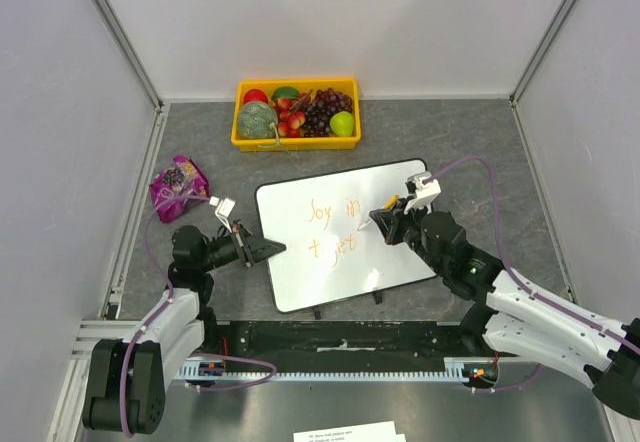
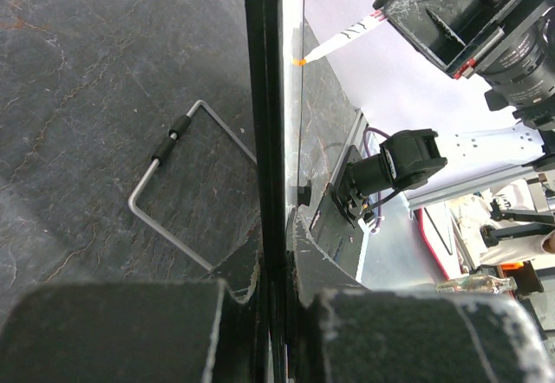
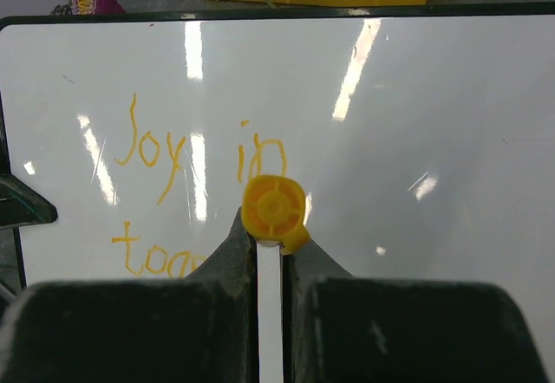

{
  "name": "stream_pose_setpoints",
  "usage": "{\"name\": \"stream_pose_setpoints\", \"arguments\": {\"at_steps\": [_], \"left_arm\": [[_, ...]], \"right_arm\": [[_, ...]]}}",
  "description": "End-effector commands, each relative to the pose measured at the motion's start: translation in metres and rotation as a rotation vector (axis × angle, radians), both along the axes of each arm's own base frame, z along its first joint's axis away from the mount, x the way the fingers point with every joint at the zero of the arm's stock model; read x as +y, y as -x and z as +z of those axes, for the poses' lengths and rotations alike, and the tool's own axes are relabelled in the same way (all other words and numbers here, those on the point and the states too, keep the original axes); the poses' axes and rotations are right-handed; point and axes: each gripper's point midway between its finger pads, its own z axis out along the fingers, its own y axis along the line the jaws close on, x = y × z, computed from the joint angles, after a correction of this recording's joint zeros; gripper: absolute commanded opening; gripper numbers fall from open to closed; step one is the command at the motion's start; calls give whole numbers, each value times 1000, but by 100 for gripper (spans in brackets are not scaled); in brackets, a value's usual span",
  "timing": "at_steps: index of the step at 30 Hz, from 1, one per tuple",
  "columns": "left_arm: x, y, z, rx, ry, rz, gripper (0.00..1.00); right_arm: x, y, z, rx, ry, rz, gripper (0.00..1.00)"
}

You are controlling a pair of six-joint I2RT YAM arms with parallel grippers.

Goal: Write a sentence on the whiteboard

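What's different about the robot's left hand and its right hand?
The left gripper pinches the left edge of the whiteboard, while the right gripper grips a marker. The left gripper sits at the board's rim; the right gripper hangs over the board, its marker tip near the orange writing. Both are black and shut on something.
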Motion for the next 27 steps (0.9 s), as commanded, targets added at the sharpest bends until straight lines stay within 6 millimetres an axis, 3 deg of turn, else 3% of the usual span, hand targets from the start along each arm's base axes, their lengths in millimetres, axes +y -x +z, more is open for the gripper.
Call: {"name": "stream_pose_setpoints", "arguments": {"at_steps": [1,15,20,27], "left_arm": [[2,1,-9,-73,-43,-6,2],[2,1,-9,-74,-43,-5,2],[2,0,-9,-73,-43,-3,2],[2,1,-9,-74,-43,-5,2]], "right_arm": [[-4,6,-21,41,19,9,0],[-15,33,-68,147,32,51,0],[-16,32,-68,146,33,41,0],[-13,21,-46,99,25,16,0]]}}
